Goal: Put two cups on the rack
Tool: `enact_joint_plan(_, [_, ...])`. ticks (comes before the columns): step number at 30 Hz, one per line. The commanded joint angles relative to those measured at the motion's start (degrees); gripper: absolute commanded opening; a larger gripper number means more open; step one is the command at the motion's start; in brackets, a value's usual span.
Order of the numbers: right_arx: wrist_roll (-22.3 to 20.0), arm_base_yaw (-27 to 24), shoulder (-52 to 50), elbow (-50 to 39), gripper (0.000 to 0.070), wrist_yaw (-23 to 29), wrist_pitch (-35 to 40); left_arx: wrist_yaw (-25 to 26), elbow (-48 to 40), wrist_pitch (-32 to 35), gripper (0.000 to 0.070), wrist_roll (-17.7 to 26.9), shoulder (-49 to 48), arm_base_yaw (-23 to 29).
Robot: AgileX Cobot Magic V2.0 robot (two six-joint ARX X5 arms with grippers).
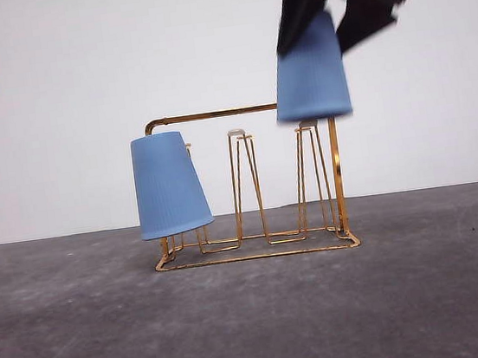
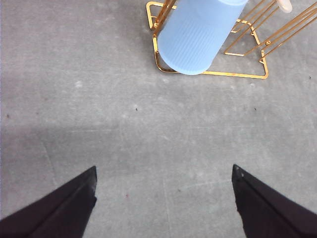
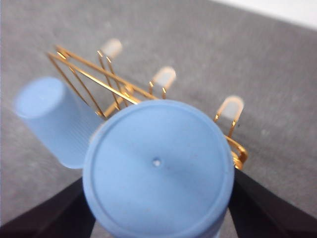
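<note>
Presently, one light-blue ribbed cup [image 1: 167,184] is seen inverted over the leftmost prong of the gold wire rack [image 1: 257,251], tilted slightly, its wide rim near the rack's left end. The rack is set on the grey table [image 1: 256,317], about midway across it and towards the far edge, in front of a white wall [image 1: 120,62].

A second cup [image 1: 310,70] is held upside down by the right gripper [image 1: 335,5], its rim just above the white-tipped right prong [image 1: 306,124] — not yet lowered over it. In the right wrist view this cup's flat base [image 3: 157,166] is turned to the camera, clamped between the two dark fingers [image 3: 262,208], with the white prong tips and the first cup seen behind it.

The left gripper [image 2: 163,198] is held with its fingers [image 2: 59,208] spread wide and nothing between them, above bare table just short of the rack's near left corner — the racked cup [image 2: 198,34] is seen beyond it.
</note>
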Motion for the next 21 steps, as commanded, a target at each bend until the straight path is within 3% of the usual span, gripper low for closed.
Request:
enact_joint_plan(1, [-1.14, 0.31, 2.93, 0.72, 0.0335, -0.01, 1.25, 0.26, 0.79, 0.31, 0.0503, -0.15, 0.35, -0.22])
enact_joint_plan(6, [-1.01, 0.47, 8.44, 0.7, 0.0345, -0.04, 2.51, -0.63, 0.79, 0.31, 0.0504, -0.11, 0.35, -0.22])
enact_joint_plan(11, [0.72, 0.68, 11.25, 0.7, 0.0493, -0.02, 1.81, -0.62, 0.79, 0.31, 0.0505, -0.11, 0.35, -0.22])
enact_joint_plan(15, [2.09, 0.66, 10.89, 0.94, 0.0554, -0.02, 0.25, -0.59, 0.79, 0.28, 0.0508, -0.11, 0.35, -0.22])
enact_joint_plan(21, [2.29, -0.24, 7.59, 7.46, 0.0553, -0.09, -17.14, -0.59, 0.79, 0.21, 0.051, -0.03, 0.35, -0.22])
